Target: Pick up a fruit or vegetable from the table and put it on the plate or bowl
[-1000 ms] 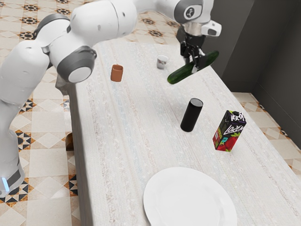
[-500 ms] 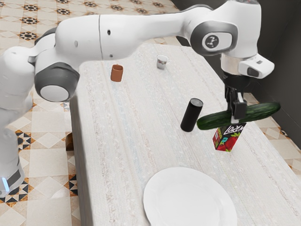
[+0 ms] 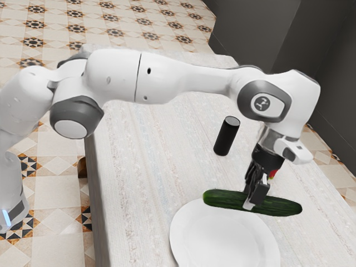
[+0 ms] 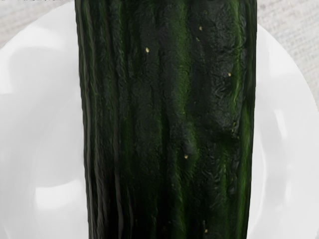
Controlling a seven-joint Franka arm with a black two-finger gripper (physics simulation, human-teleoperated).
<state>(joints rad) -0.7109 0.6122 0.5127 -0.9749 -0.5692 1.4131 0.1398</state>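
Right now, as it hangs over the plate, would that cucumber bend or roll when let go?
Probably stiff: the cucumber juts straight out both sides of the gripper without drooping. Being round, it may roll a little on the smooth white plate. Its ridged skin likely helps the grip.

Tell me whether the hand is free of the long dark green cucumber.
No, the black two-finger hand is shut on the long dark green cucumber, over the round white plate's far rim.

a pale table (image 3: pixel 142 167) carries a white plate (image 3: pixel 206 242) at its near end and an upright black cylinder (image 3: pixel 226 135) farther back.
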